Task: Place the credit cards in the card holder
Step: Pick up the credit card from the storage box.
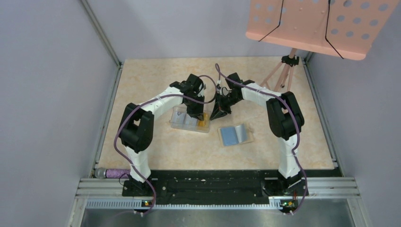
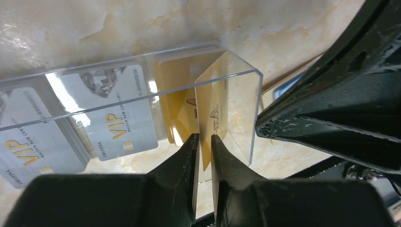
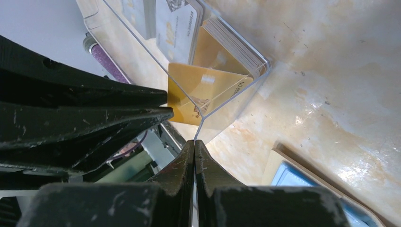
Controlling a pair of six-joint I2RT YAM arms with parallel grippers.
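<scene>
Right at the near edge, by the left arm's foot, lies a purple stick [image 1: 112, 173]. A bit farther in, on the tan table [image 1: 156, 85], the card holder [image 1: 235, 135] lies open and flat with its blue-grey inside facing up. It is in front of the right arm's hand and near the clear tray [image 2: 142, 57], but not touching it. I see no card in it.

The clear tray sits just to the left of the card holder. Inside it lie silver cards [image 2: 118, 113] in two piles, and at the right end there is a pile of yellow cards [image 2: 177, 94].

The left gripper [image 2: 204, 139] reaches down into the right end of the tray. One yellow card [image 2: 210, 101] stands up on its edge, tilted, and its bottom part sits between the two fingers. The fingers are only a little apart. I cannot tell if they pinch the card or just stand beside it.

The right gripper [image 3: 195, 144] has its fingers pressed tight together. Its tip is at the tray's right corner, touching the thin clear wall. I cannot tell if the wall is caught between the fingers.

At the far right corner stands a pink music stand [image 1: 321, 23] with holes in it.
</scene>
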